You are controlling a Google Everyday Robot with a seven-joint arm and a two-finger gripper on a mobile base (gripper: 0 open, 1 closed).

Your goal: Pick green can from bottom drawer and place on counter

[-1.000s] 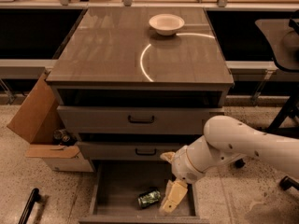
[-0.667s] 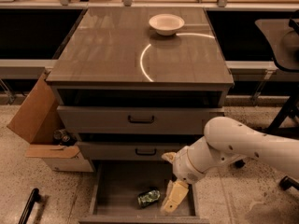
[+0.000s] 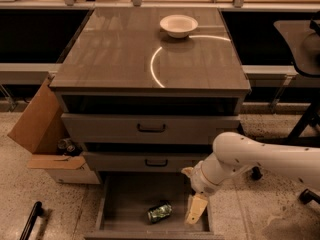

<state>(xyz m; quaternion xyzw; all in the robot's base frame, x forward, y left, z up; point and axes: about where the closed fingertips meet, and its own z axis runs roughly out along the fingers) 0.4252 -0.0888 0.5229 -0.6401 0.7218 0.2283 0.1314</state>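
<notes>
At the far left an open cardboard box (image 3: 37, 129) stands on the speckled floor, leaning against the side of the cabinet. A black bar (image 3: 31, 221) lies on the floor in front of it. The counter (image 3: 115, 59) is the glossy grey-brown top of the cabinet, and it shows a bright curved light reflection. A white bowl (image 3: 178, 25) stands near the back edge of the counter, right of the middle. The two upper drawers (image 3: 110, 129), with black handles, are pushed in. Under them the bottom drawer (image 3: 125, 199) is pulled out. The green can (image 3: 160, 212) lies on its side on the drawer floor, near the front edge and a little right of the middle. Just to the right of the can, the gripper (image 3: 196, 211) reaches down into the drawer, close to the can but not touching it. The gripper is wide open. The white arm (image 3: 260, 156) comes in from the right.
</notes>
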